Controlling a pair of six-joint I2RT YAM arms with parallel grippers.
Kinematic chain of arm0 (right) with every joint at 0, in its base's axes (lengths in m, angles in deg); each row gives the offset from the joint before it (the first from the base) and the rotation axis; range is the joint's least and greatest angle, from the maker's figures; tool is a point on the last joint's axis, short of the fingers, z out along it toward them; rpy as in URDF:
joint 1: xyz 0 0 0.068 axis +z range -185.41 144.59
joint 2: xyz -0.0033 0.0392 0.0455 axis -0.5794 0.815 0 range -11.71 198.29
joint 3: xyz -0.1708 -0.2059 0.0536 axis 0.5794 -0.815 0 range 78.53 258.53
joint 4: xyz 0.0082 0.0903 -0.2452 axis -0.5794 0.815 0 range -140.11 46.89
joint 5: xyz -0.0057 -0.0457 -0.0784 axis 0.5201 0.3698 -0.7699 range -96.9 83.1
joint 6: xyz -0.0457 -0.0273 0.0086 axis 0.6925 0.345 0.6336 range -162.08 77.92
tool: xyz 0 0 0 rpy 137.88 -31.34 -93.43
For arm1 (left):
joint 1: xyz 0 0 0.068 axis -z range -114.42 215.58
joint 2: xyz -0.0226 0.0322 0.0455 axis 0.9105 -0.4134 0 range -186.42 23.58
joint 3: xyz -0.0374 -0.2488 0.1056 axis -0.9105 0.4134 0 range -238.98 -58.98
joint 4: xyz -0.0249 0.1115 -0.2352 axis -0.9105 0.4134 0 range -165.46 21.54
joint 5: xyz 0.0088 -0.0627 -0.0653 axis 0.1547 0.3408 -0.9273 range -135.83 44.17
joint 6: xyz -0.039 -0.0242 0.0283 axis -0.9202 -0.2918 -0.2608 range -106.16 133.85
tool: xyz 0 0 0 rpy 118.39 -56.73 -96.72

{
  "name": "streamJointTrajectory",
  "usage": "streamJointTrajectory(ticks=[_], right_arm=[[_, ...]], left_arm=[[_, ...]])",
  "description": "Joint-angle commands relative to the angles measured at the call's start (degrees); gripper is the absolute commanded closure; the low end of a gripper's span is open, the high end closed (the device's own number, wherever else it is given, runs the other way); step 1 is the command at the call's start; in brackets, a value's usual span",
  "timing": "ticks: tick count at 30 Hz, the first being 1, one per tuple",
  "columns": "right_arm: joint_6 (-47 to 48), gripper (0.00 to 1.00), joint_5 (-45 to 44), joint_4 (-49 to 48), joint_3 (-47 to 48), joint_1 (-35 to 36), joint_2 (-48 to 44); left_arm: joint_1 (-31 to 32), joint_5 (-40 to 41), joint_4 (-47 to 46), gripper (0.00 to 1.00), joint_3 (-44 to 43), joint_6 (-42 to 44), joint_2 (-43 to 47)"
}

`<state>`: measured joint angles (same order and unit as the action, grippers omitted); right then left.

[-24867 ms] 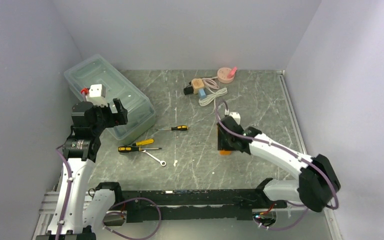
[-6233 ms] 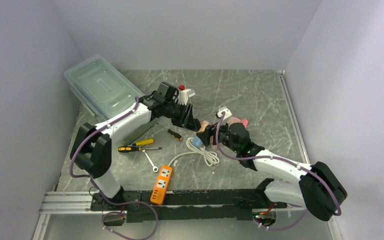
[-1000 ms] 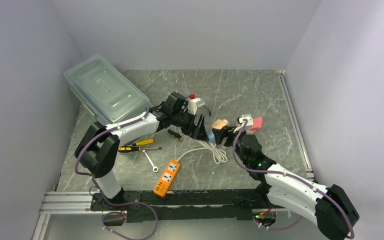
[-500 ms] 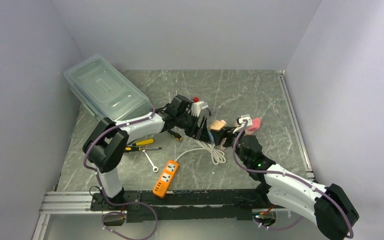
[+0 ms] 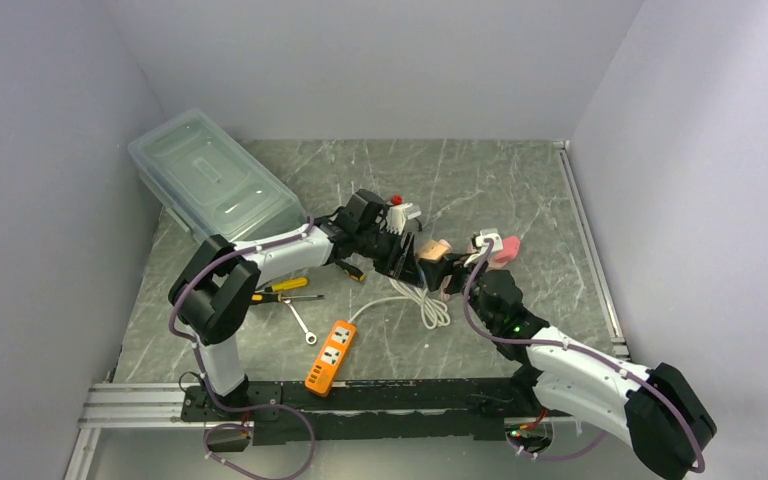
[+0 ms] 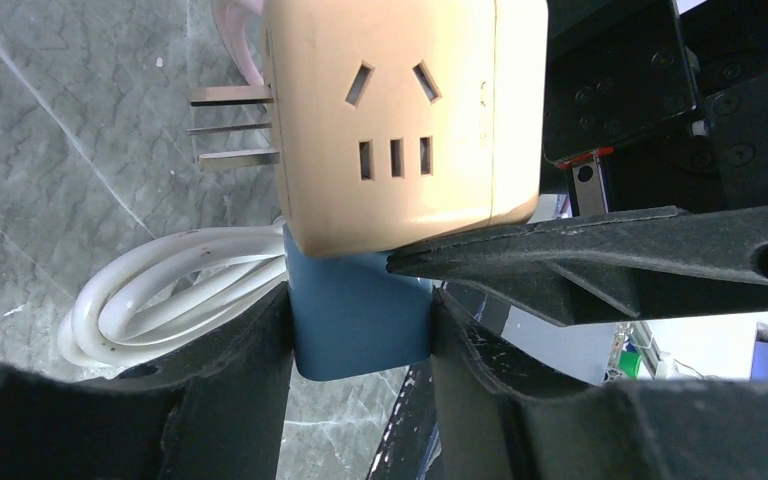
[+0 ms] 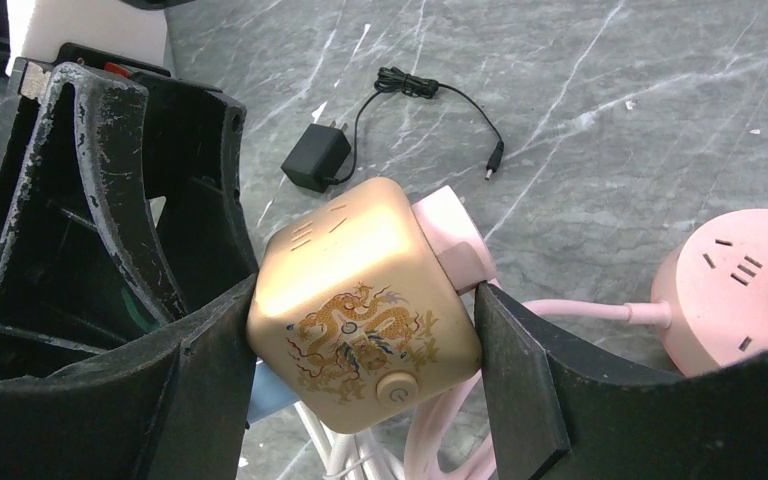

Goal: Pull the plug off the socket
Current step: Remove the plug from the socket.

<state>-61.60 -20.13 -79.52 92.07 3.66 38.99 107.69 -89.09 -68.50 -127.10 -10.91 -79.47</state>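
Observation:
A beige cube socket [image 7: 360, 300] with a dragon print hangs above the table, and my right gripper [image 7: 360, 320] is shut on its two sides. A blue plug [image 6: 360, 315] sits in the cube's [image 6: 400, 120] underside, with a coiled white cable [image 6: 180, 290] running off it. My left gripper [image 6: 360, 320] is shut on that blue plug, one finger pressed against each side. A pink plug [image 7: 450, 235] is also in the cube. From above, the two grippers meet at the cube [image 5: 432, 250] in mid-table.
A pink round socket [image 7: 740, 285] lies by the right gripper, and a black adapter [image 7: 315, 160] with its lead lies beyond. An orange power strip [image 5: 331, 357] is near the front. Screwdrivers [image 5: 275, 290] and a wrench [image 5: 303, 327] lie to the left, a clear lidded bin [image 5: 210, 180] at the back left.
My left gripper has moved right to the cube and its jaws have closed onto the blue plug. The right gripper has left the orange power strip and now holds the cube above the table.

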Motion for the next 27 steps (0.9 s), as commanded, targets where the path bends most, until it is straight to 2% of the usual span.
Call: streamJointTrajectory(ticks=[1, 4, 10, 18, 27], right_arm=[[-2.2, 1.0, 0.0, -8.4, 2.2, 0.2, -0.7], [-2.6, 1.0, -2.2, -6.7, 2.9, 0.3, -0.3], [-4.5, 1.0, -8.4, 0.0, 6.6, 0.3, 3.1], [-4.5, 1.0, -8.1, 0.1, 6.8, 0.3, 4.0], [-1.8, 1.0, 2.4, -8.2, 3.1, 0.2, 0.7]], left_arm=[[0.3, -1.2, -0.4, 0.63, -2.5, 0.6, -0.4], [0.4, -1.5, -0.1, 0.79, -2.7, 0.8, -0.6], [0.8, -1.0, 1.0, 1.0, -3.1, 1.7, -0.7], [1.0, 0.3, 3.4, 1.0, -4.0, 4.2, -0.4], [-0.5, -0.3, 4.4, 1.0, -4.3, 6.4, 0.0]])
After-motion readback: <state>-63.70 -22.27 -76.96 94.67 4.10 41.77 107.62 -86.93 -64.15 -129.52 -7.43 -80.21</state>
